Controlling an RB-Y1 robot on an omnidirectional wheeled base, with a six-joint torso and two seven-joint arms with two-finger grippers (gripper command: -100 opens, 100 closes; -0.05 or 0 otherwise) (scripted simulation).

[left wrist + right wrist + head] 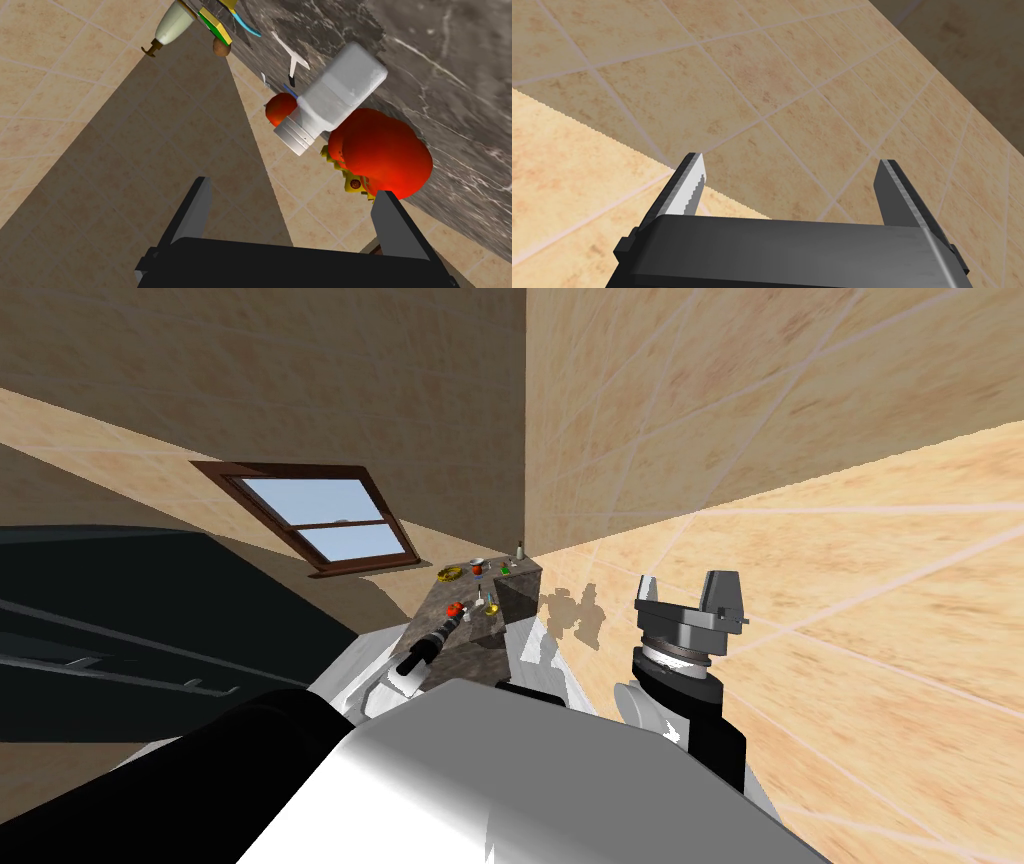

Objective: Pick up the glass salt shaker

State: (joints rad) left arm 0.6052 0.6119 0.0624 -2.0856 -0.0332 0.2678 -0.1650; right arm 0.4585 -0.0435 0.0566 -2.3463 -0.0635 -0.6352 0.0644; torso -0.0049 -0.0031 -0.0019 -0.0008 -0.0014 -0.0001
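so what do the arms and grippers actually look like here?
The left gripper and right gripper each have a dark box body and two thin, blade-like grey fingers tapering to the tips; one right finger's lit edge looks finely toothed. The right arm is black at the wrist with a light grey ring; the left arm is black and white. No cables or markings visible.

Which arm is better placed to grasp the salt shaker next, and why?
Left. The left gripper is open and faces the salt shaker on the dark veined counter. The right gripper, also open, is raised away from it.
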